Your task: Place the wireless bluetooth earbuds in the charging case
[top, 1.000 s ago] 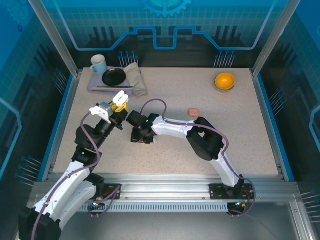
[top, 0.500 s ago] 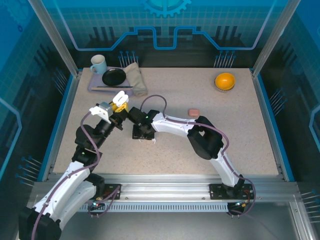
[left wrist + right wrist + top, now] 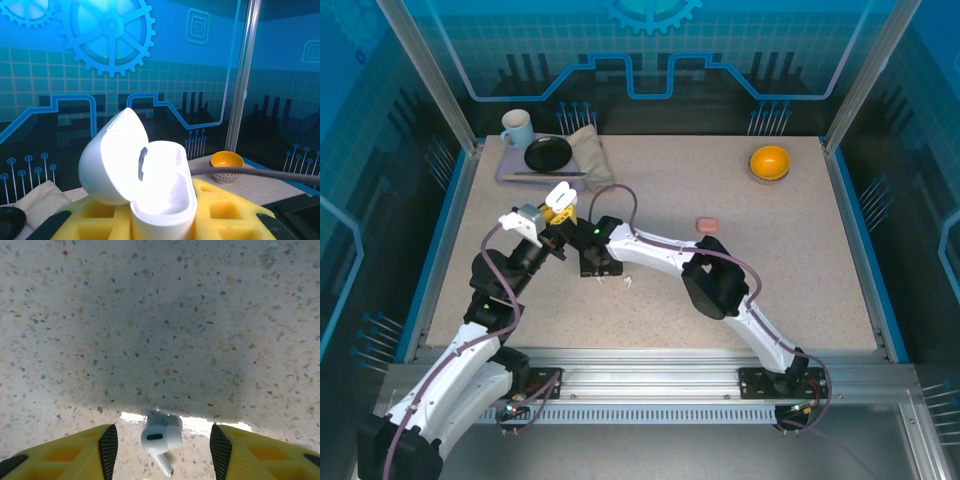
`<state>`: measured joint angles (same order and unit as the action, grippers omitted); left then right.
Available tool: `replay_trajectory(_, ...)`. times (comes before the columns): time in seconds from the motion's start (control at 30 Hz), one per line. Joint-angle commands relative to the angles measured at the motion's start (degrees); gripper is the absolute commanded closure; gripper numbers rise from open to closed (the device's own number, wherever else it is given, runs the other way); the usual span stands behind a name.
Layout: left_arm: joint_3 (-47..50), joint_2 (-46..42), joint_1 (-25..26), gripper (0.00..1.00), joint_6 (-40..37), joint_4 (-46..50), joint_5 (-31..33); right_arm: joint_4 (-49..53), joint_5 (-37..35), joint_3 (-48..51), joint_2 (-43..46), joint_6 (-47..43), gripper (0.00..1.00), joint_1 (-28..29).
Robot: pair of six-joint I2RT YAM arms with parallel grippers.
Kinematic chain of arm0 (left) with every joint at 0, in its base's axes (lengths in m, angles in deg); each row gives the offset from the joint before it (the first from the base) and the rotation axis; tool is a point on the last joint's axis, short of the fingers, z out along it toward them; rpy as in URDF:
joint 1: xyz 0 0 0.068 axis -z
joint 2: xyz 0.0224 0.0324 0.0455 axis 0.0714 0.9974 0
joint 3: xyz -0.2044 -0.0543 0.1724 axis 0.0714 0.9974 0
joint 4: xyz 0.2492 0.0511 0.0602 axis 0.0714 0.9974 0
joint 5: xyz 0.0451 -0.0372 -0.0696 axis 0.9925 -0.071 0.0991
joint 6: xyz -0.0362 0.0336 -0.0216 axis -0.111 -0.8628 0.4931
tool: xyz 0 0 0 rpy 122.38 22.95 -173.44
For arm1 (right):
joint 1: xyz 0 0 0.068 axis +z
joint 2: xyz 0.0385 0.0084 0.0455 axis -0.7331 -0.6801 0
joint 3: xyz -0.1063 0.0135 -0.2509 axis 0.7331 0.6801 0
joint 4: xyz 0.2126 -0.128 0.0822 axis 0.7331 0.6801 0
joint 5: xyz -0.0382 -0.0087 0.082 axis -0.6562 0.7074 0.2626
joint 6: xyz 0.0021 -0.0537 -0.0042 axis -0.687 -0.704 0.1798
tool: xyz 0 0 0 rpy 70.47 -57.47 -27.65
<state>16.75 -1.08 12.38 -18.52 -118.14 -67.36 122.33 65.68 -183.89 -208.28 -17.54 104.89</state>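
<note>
The white charging case (image 3: 162, 200) stands upright with its lid (image 3: 112, 155) flipped open, and my left gripper (image 3: 160, 222) is shut on it between yellow fingers. From above, the case (image 3: 560, 196) is held up over the table's left middle. My right gripper (image 3: 164, 450) points down at the tabletop with its jaws open. A white earbud (image 3: 161, 436) lies loose on the table between the pads, touching neither. In the top view my right gripper (image 3: 597, 266) is just right of the left one, with a white earbud (image 3: 628, 281) on the table beside it.
A salmon-pink case (image 3: 708, 224) lies right of centre. An orange bowl (image 3: 770, 162) sits at the back right. A tray (image 3: 515, 175) at the back left carries a mug (image 3: 516, 128), a black dish (image 3: 548, 153) and a folded cloth (image 3: 590, 155).
My right gripper has shifted slightly toward the back and its jaws have widened. A white earbud now shows on the table to its right. The left arm has held still.
</note>
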Motion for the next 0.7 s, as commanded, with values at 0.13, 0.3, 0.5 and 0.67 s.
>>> replay_trajectory(0.13,-0.76,-0.57,0.40,1.00,0.11,-3.13,1.18,6.60,-2.87,-6.02,-4.77,0.01,0.46,1.19)
replay_trajectory(0.3,-0.60,-0.65,0.40,1.00,0.02,-3.27,1.33,7.02,-2.85,-7.17,-6.12,-0.24,0.48,1.58)
replay_trajectory(0.5,-0.55,-0.83,0.41,1.00,0.04,-3.27,1.44,7.12,-2.68,-8.07,-7.03,-0.57,0.51,1.76)
replay_trajectory(0.67,-0.51,-0.97,0.36,1.00,-0.02,-3.28,1.48,7.62,-2.85,-8.75,-7.59,-0.94,0.55,2.12)
